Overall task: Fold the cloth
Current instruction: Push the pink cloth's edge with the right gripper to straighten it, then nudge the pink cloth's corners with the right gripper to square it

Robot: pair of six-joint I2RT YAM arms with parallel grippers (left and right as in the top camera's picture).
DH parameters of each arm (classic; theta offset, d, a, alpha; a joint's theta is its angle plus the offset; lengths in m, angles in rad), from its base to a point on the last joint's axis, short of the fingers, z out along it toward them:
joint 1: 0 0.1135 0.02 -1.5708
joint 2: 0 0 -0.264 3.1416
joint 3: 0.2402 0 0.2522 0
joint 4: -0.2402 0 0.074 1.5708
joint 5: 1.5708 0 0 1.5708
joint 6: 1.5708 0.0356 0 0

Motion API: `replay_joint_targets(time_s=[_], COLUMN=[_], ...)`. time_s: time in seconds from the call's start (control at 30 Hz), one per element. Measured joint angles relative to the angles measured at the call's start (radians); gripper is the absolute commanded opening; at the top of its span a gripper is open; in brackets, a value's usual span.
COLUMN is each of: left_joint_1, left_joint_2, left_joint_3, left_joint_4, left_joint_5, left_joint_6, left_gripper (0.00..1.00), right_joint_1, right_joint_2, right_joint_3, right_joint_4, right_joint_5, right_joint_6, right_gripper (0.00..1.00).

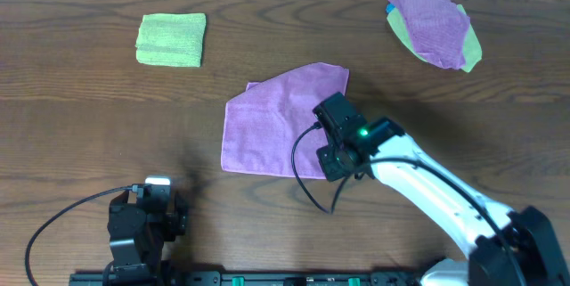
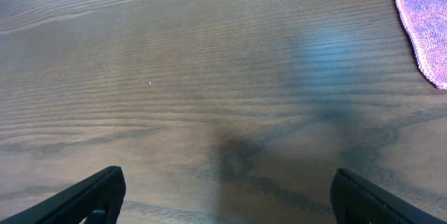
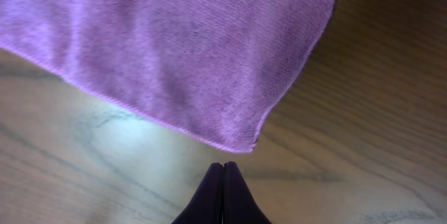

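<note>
Right wrist: right pincer (image 3: pixel 223 167) has its tips pressed together, holding nothing, just short of the near corner of the purple cloth (image 3: pixel 174 42). That cloth lies flat mid-desk (image 1: pixel 80 143).

For a clean grab I'd part the tips, slide one under the hem at that corner and pinch it. Then lift low and carry to the opposite edge, matching corners before release.

Left pincer (image 2: pixel 227 189) is spread apart over bare wood, only the cloth's edge in its view.

Count: one purple cloth in work, one folded green cloth (image 1: pixel 171 39), one purple-on-green heap (image 1: pixel 434 23) at the far corner.
</note>
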Motion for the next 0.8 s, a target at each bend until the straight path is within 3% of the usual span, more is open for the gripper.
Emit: replay_joint_targets(time_s=[0.23,0.8], left_joint_1=[0.0,0.0], left_joint_2=[0.0,0.0], left_joint_3=[0.0,0.0], left_joint_4=[0.0,0.0], left_joint_5=[0.0,0.0], left_joint_6=[0.0,0.0], left_gripper=[0.95,0.95], right_joint_1=[0.017,0.003], right_joint_2=[-0.021,-0.027], right_joint_3=[-0.088,-0.269], right_joint_4=[0.155,0.347], right_joint_5=[-0.051,-0.079], right_joint_6=[0.0,0.0], right_gripper=[0.02,0.02])
